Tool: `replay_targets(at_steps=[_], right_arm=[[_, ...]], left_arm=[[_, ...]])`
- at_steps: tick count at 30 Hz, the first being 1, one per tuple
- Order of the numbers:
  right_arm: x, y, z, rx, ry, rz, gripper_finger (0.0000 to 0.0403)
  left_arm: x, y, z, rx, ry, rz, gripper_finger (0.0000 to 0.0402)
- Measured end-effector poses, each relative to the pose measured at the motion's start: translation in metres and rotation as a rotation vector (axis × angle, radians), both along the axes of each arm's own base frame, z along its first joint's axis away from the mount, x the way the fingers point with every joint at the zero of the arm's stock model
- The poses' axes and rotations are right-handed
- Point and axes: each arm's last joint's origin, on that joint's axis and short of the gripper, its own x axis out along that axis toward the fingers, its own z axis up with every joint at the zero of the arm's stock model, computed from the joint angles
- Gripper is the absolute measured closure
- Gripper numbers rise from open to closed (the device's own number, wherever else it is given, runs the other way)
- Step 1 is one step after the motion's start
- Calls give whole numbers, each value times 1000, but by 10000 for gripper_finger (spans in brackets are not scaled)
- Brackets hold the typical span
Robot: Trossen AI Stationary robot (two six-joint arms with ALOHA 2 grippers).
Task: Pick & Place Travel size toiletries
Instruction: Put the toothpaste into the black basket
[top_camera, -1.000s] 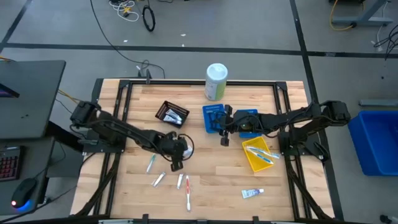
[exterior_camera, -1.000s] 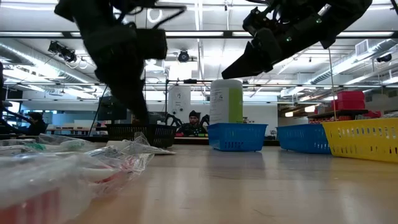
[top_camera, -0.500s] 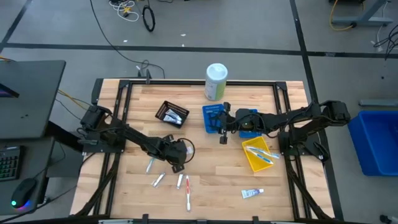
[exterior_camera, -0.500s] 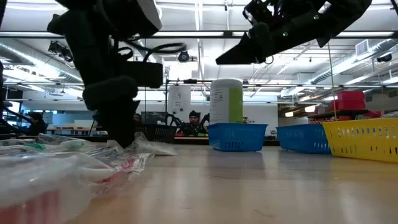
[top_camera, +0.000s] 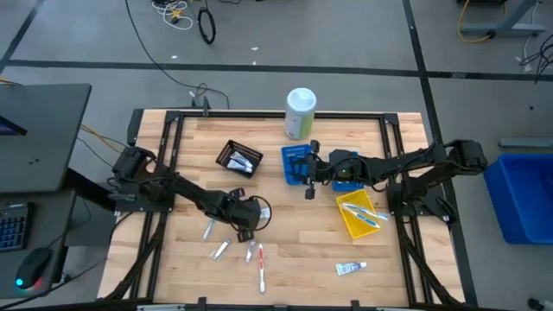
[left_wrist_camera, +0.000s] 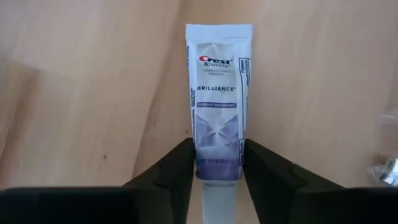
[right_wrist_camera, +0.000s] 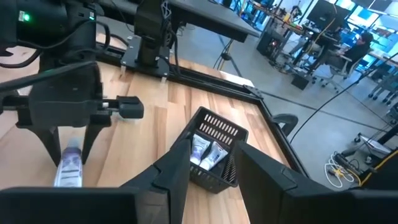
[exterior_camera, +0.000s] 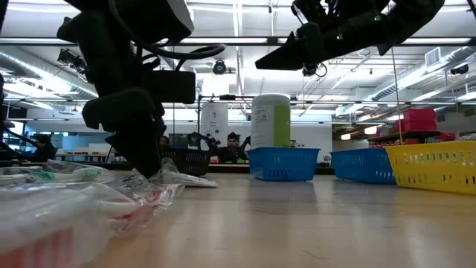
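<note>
Left gripper [left_wrist_camera: 217, 177] sat low on the table [top_camera: 285, 250], its fingers closed against a white toothpaste tube [left_wrist_camera: 219, 99] lying flat at about seven o'clock from the table's middle. Right gripper [top_camera: 309, 192] hovered at one o'clock, fingers apart, empty.

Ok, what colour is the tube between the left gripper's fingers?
White at the top, purple lower down, on the toothpaste tube; the left wrist view shows it best.

Past your right gripper [right_wrist_camera: 208, 163], a black bin [right_wrist_camera: 214, 149] holding small tubes [right_wrist_camera: 207, 150] sits between the jaws. Beside them, the left gripper [right_wrist_camera: 69, 149] straddles a toothpaste tube [right_wrist_camera: 67, 167].
</note>
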Motion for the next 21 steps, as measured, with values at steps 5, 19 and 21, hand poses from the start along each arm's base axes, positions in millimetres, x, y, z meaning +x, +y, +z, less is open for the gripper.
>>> replay_targets(at_steps=[5,19,21], right_arm=[[0,0,0,0,1,0,268],[0,0,0,1,4,0,269],[0,0,-1,1,4,-1,269]], left_arm=[[6,1,9,29,-11,-89,301],[-24,74,82,238,-55,124,292],[-30,93,89,251,-57,198,295]])
